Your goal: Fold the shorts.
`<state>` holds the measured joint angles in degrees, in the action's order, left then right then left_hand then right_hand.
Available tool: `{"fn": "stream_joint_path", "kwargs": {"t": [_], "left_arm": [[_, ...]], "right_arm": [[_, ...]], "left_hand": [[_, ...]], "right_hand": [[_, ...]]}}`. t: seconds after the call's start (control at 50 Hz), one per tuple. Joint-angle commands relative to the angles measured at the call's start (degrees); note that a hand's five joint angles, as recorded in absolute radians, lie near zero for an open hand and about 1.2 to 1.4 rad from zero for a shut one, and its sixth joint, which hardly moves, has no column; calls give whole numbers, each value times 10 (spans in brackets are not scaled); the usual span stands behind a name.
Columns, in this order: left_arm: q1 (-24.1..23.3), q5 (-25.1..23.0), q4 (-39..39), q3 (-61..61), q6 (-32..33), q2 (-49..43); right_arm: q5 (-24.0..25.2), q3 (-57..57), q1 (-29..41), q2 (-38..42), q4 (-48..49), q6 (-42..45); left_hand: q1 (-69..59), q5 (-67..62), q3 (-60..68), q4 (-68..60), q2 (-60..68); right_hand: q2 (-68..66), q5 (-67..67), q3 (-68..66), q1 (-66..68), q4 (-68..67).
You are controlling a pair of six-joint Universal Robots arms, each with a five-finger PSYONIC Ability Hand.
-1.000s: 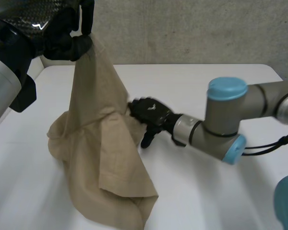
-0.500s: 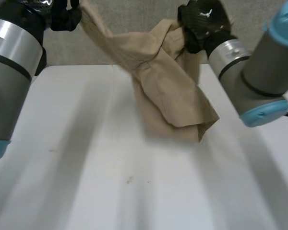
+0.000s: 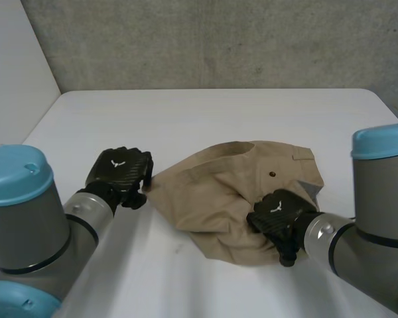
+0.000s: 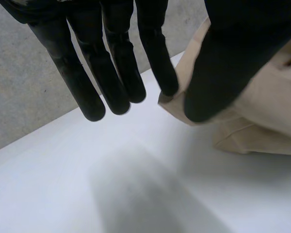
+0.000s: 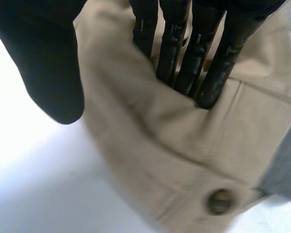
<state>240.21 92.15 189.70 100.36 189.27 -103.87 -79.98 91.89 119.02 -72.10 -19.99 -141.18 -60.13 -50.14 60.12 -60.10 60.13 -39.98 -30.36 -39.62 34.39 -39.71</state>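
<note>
Tan shorts (image 3: 232,192): crumpled heap on the white table (image 3: 186,112), right of centre. Left hand (image 3: 123,173): thumb and a straight finger pinching the left corner. Right hand (image 3: 278,215): fingers straight, pressing the near edge, thumb apart.

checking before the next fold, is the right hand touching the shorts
Touching. The right wrist view shows the straight fingertips of the right hand pressed onto the shorts, with no gap between them.
</note>
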Motion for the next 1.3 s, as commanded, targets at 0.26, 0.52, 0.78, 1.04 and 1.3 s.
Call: {"fn": "stream_joint_path", "kwargs": {"t": [0.26,0.52,0.78,1.04,1.3], "left_arm": [[-13,-3,-46,-51,-5,130],[-121,-67,-51,-265,7,-92],[-136,-121,-103,-465,165,-301],[-130,-65,-144,-519,279,-366],[-127,30,-76,-392,270,-247]], "right_arm": [[1,-95,-95,-121,43,-145],[1,-68,-144,-82,36,-239],[14,57,-165,-86,44,-233],[21,140,-160,-81,104,-151],[19,108,-153,-82,167,-51]], "left_hand": [[380,380,-380,379,-380],[380,380,-380,379,-380],[381,382,-381,381,-381],[88,88,-88,88,-88],[-199,-199,199,-199,199]], "right_hand": [[300,304,296,-244,297],[300,304,296,-244,297],[300,304,296,-244,297],[118,122,114,-62,115],[-400,-396,-404,456,-403]]}}
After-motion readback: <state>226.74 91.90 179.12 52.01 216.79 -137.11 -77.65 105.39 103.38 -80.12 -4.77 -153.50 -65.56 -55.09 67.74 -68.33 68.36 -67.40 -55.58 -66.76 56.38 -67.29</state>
